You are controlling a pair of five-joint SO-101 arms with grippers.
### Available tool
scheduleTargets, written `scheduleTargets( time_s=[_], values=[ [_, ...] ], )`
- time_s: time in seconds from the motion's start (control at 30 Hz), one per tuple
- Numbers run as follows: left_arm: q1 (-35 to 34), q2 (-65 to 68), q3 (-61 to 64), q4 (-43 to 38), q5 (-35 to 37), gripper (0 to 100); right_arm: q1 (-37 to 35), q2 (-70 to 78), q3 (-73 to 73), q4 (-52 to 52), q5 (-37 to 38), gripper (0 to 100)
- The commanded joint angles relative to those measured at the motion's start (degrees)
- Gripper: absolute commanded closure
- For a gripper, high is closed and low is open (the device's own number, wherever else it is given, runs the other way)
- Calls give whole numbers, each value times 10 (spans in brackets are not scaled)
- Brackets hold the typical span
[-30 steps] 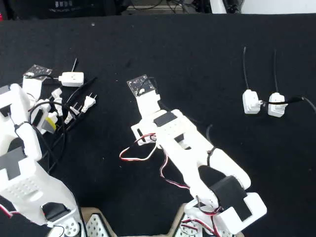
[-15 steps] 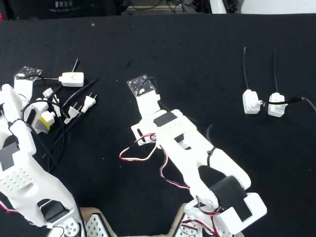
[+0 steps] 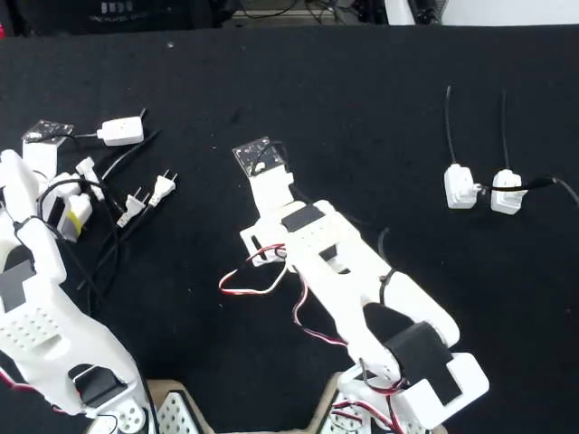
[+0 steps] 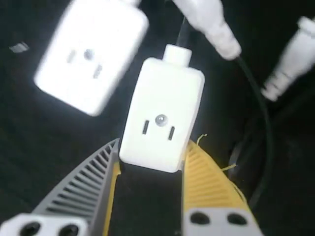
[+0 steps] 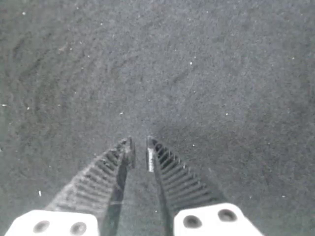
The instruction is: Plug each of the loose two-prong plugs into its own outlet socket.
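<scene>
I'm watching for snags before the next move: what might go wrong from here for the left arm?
The left gripper pinches only the near end of the outlet socket, so it may pivot or slip. A black cord curls close beside the loose plugs; dragging it may shift them.

The high view looks steeply down from above the arm bases over the black table (image 3: 380, 81), its far edge at the top; the left wrist view looks out along the left gripper (image 4: 152, 150), very near the outlet socket (image 4: 162, 115) clamped in it, a second socket (image 4: 88, 59) just beyond; both sockets lie at the high view's left side; the right wrist view looks along the right gripper (image 5: 139, 147), close onto the table.
</scene>
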Motion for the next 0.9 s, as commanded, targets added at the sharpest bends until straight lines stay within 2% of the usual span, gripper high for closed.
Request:
scheduleTargets(
  time_s=[0.0,0.1,0.23,0.37,0.47,0.67,0.87],
  values=[
    [-3,-32,-72,132,4,970,-7,-18,-3,-11,8,958],
    [-3,-56,-97,202,-2,970,-7,-18,-3,-11,8,958],
    [-1,-93,-97,277,-47,970,-7,-18,-3,-11,8,959],
    [-3,-105,-59,294,-83,967,-7,-18,-3,-11,8,959],
    [-3,-97,1,256,-102,949,-6,-18,-3,-11,8,959],
    [-19,-84,88,100,-103,785,4,-18,-2,-11,8,959],
    [-12,-84,33,87,-104,775,21,-18,-4,-11,8,957]
  ],
)
